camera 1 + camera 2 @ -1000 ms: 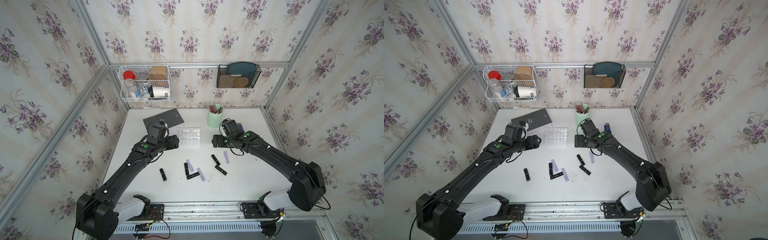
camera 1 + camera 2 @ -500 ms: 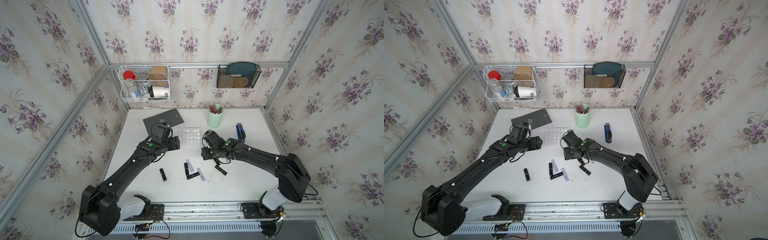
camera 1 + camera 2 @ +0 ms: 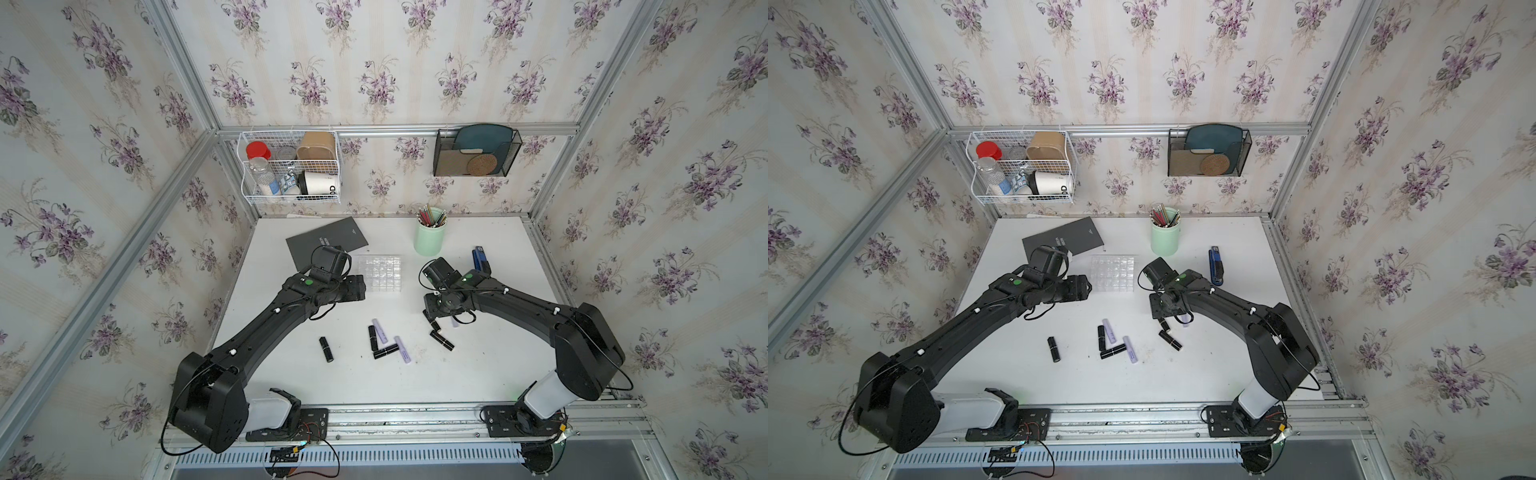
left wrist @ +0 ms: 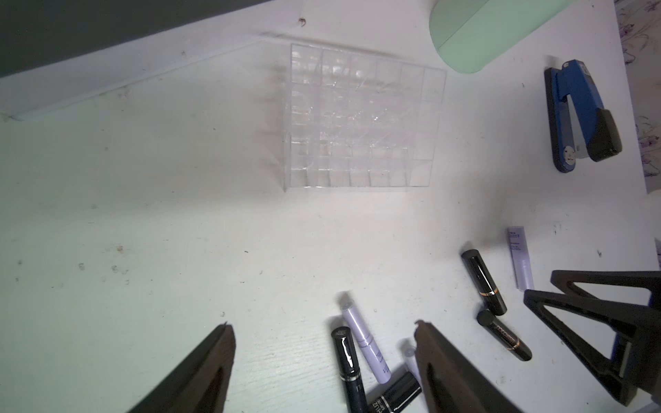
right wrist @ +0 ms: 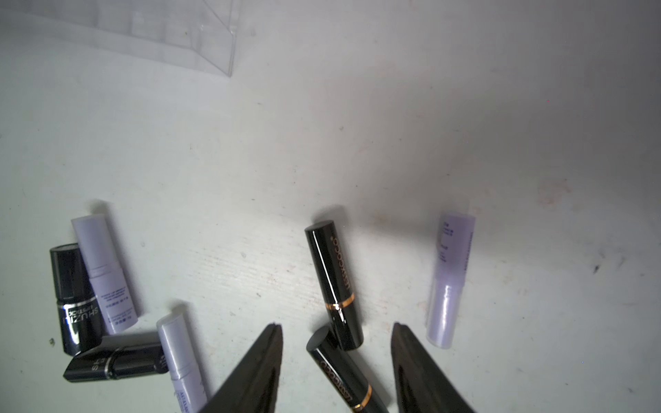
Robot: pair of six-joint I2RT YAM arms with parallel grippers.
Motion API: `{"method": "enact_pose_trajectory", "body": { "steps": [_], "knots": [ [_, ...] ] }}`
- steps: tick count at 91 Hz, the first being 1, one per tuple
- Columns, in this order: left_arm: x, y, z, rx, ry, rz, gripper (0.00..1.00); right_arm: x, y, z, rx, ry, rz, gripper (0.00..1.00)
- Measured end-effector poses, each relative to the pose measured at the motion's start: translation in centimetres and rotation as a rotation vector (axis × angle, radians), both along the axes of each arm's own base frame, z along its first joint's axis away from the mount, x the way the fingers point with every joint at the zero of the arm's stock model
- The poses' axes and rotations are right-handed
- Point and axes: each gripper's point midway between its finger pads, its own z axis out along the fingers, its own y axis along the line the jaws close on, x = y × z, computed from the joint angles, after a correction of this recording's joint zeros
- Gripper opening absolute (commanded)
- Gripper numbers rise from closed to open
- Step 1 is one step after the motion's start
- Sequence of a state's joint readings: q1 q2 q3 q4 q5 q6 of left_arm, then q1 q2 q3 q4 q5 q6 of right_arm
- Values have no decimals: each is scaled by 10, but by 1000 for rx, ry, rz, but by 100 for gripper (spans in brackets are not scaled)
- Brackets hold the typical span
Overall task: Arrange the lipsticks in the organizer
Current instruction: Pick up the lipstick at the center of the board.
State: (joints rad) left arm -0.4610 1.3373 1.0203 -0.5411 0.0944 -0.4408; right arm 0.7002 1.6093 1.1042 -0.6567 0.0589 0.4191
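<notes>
The clear gridded organizer (image 3: 380,274) (image 3: 1113,274) (image 4: 361,118) stands mid-table with bare cells. Several lipsticks lie loose in front of it: a lone black one (image 3: 326,349), a cluster of black and lilac tubes (image 3: 385,351), and a right-hand group. My right gripper (image 3: 432,321) (image 5: 336,325) is low over that group. Its jaws are apart on either side of a black gold-banded lipstick (image 5: 339,372), with gaps showing. Another black tube (image 5: 334,279) and a lilac one (image 5: 450,279) lie just beyond. My left gripper (image 3: 360,287) (image 4: 322,323) hovers open and empty by the organizer's left side.
A mint cup of pencils (image 3: 430,237) and a blue stapler (image 3: 480,259) stand behind the right arm. A dark booklet (image 3: 326,241) lies at the back left. A white wire basket (image 3: 291,166) and a black holder (image 3: 476,151) hang on the back wall.
My right arm swung from beside the cup down over the right-hand lipsticks, and its jaws narrowed around a black one. The left arm edged slightly toward the organizer.
</notes>
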Motion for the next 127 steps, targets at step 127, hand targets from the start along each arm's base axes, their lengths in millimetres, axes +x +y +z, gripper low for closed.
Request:
{"method": "enact_pose_trajectory", "body": {
  "steps": [127],
  "knots": [
    [-7,2,16,-94,-17,-23,73,-3,-29,0,-55,35,-126,48]
  ]
}}
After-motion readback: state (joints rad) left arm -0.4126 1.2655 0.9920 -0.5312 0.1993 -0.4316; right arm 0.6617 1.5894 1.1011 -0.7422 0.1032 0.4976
